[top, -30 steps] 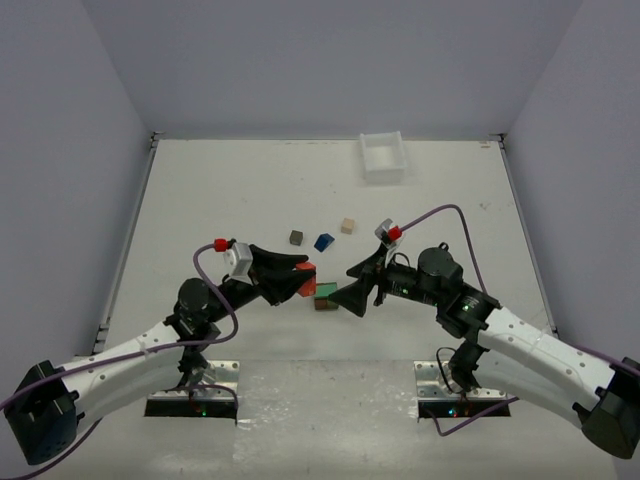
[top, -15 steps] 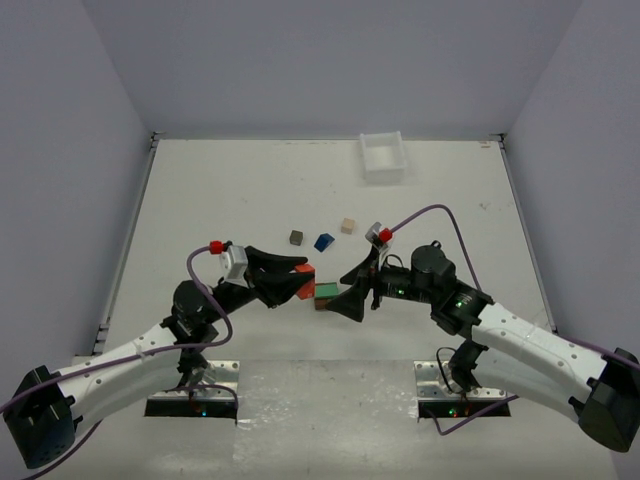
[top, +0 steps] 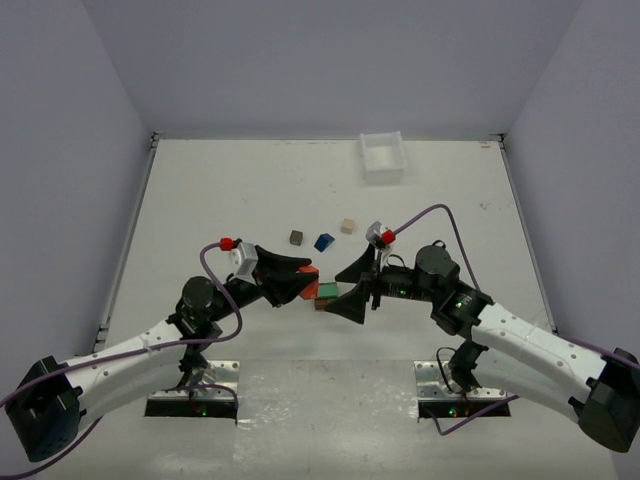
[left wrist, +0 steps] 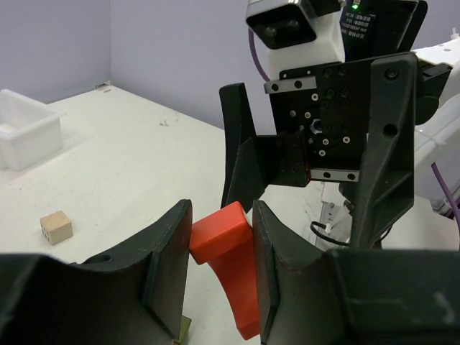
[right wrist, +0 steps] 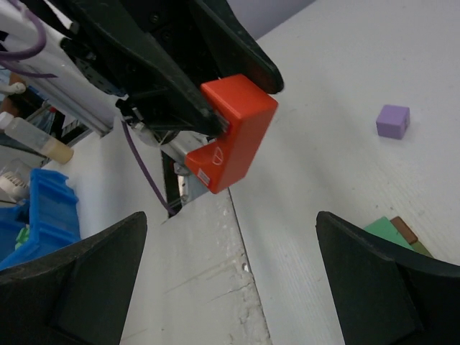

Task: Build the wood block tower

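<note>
Both arms have crept inward since a second ago, with the right gripper (top: pixel 350 298) sliding left and lower until it sits just beside the left gripper (top: pixel 297 280). Left jaws are clamped on the red-orange block (left wrist: pixel 228 273), held tilted above the table (top: pixel 220 200). Right jaws stand wide apart, holding nothing. Just beneath, between the two, lie the green and brown blocks (top: pixel 326 295), seemingly the tower's base. The crowded grippers could clip each other or nudge that base, and the tilted block may land askew.

No legible text: print (left wrist: pixel 368 16) on the black housing (left wrist: pixel 388 25) and a mark (right wrist: pixel 215 155) on the red-orange block (right wrist: pixel 237 118) are unreadable
</note>
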`<action>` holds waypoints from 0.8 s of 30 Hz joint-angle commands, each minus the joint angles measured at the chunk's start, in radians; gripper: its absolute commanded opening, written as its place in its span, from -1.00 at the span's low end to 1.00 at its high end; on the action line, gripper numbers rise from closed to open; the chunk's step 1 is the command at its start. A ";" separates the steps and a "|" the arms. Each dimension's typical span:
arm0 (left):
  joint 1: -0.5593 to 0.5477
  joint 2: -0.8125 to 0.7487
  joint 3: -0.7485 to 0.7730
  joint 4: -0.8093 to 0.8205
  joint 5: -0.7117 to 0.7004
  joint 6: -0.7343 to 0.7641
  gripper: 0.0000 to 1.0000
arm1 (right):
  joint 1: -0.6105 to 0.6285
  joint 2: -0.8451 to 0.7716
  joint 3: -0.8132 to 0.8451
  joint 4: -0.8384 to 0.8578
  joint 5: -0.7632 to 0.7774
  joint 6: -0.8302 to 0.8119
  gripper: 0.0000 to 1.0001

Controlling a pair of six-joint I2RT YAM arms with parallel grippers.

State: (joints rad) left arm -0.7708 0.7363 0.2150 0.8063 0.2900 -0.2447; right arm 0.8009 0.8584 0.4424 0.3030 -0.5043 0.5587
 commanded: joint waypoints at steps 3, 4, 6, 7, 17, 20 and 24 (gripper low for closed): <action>0.004 -0.003 0.026 0.102 0.015 -0.008 -1.00 | -0.002 0.040 0.003 0.269 -0.134 0.013 0.97; 0.004 -0.005 0.026 0.105 0.014 -0.011 -1.00 | -0.002 0.052 0.000 0.300 -0.147 0.026 0.97; 0.004 -0.010 0.023 0.113 0.015 -0.014 -1.00 | -0.002 0.081 -0.002 0.366 -0.181 0.050 0.97; 0.004 -0.015 0.021 0.117 0.016 -0.016 -1.00 | -0.002 0.091 0.001 0.383 -0.188 0.056 0.97; 0.004 -0.038 0.001 0.164 0.058 -0.048 -1.00 | -0.002 0.201 0.035 0.503 -0.189 0.053 0.90; 0.004 -0.030 -0.006 0.187 0.060 -0.056 -1.00 | -0.002 0.228 0.045 0.532 -0.175 0.081 0.82; 0.004 -0.024 -0.007 0.203 0.065 -0.064 -1.00 | -0.002 0.256 0.040 0.624 -0.178 0.127 0.72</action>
State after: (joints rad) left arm -0.7708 0.7108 0.2140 0.9192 0.3299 -0.2934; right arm 0.8009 1.0961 0.4440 0.7663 -0.6773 0.6364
